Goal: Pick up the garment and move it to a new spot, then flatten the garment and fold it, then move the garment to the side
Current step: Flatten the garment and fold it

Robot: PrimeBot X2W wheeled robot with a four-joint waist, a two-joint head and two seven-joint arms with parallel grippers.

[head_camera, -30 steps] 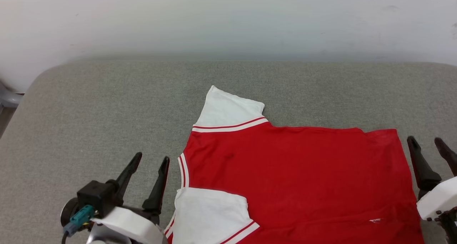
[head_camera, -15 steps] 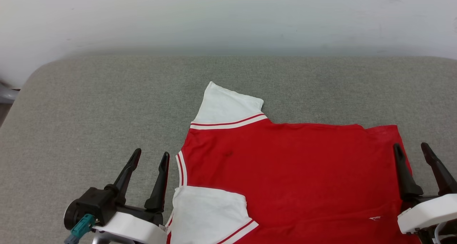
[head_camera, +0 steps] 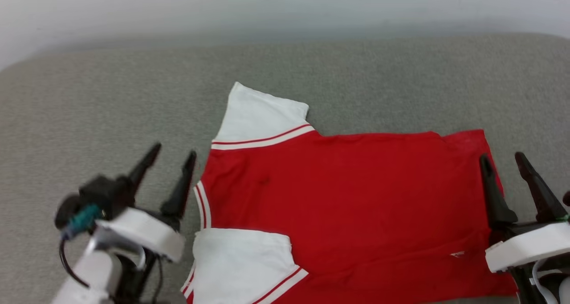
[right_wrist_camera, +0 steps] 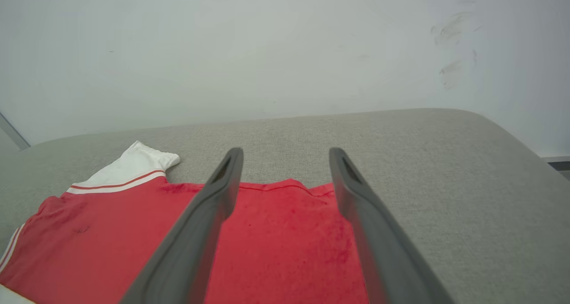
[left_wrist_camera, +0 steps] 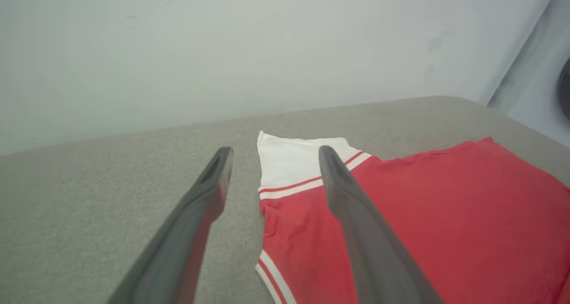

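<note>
The garment point(head_camera: 347, 197), a red shirt with white sleeves and striped trim, lies spread flat on the grey cushion point(head_camera: 111, 108); its lettering is hidden. One white sleeve points toward the wall, the other lies near the front edge. My left gripper point(head_camera: 171, 152) is open and empty beside the collar side of the shirt. My right gripper point(head_camera: 502, 160) is open and empty over the hem edge at the right. The left wrist view shows the garment point(left_wrist_camera: 423, 215) to the right of my fingers point(left_wrist_camera: 343, 179). The right wrist view has the garment point(right_wrist_camera: 276, 241) beneath my fingers point(right_wrist_camera: 227, 179).
A pale wall point(head_camera: 285, 10) runs behind the cushion. Bare grey cushion stretches to the left and toward the wall. The cushion's rounded right end point(right_wrist_camera: 512, 139) appears in the right wrist view.
The head view has tilted and turned, so the whole picture shifted. My right gripper has come inward over the garment's hem edge. Both grippers stay open.
</note>
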